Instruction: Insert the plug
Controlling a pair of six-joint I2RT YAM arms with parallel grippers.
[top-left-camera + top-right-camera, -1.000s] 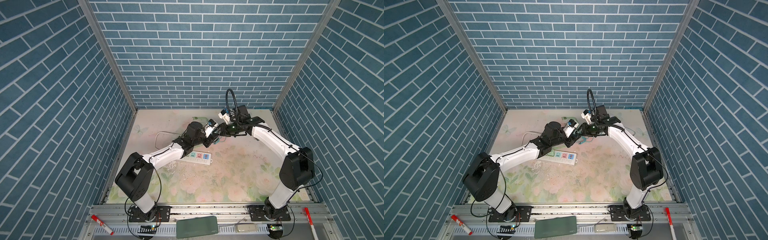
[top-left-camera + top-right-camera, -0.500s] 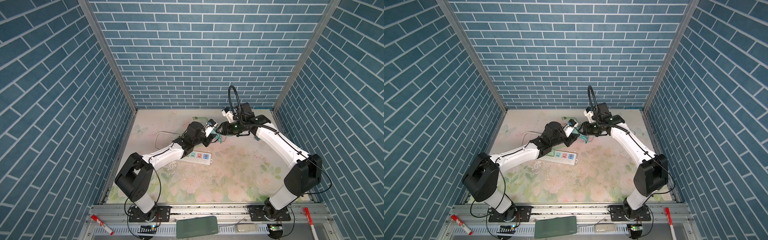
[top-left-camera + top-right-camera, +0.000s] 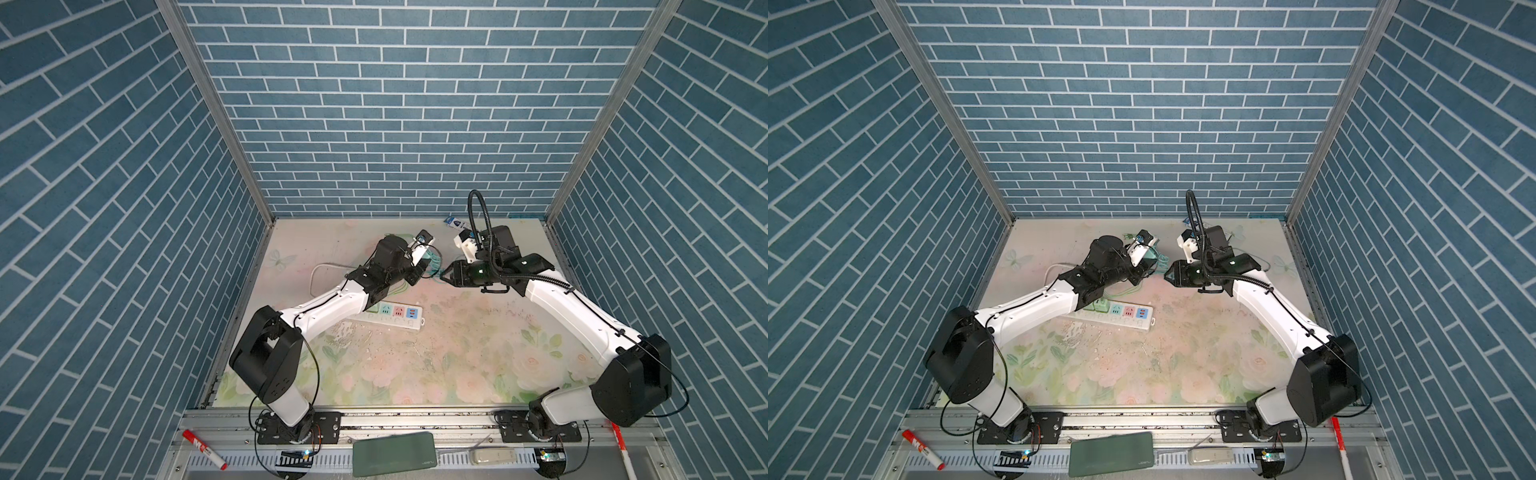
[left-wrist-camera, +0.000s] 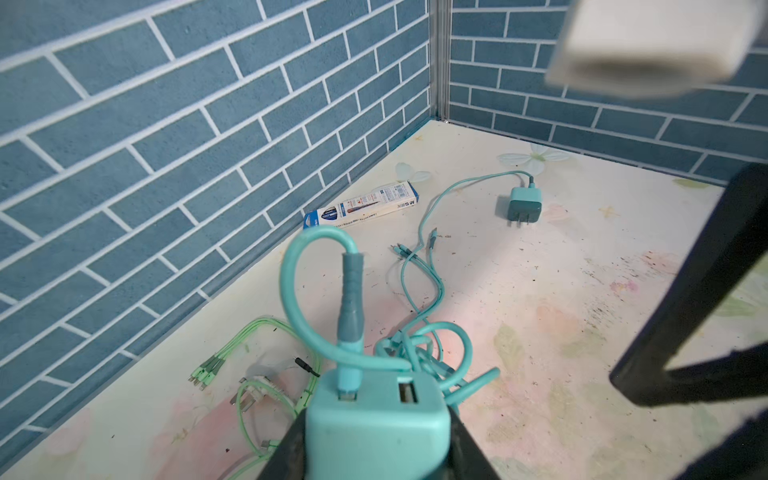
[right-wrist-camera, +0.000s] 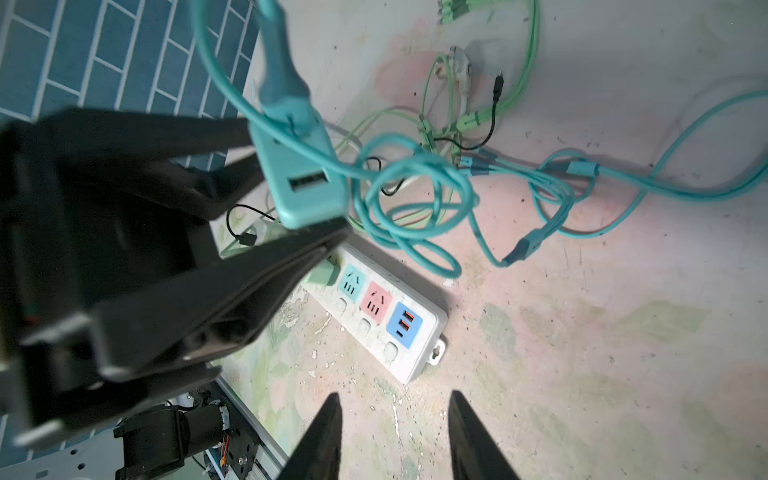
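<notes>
Blue brick-patterned walls [image 3: 395,104] enclose a pale floral tabletop [image 3: 457,365] on three sides.

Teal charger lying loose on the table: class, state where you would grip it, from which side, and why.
Take the charger by its two side faces, probably from above: it lies flat, prongs stick out one end and the cable leaves the other, so only the sides are free.
</notes>
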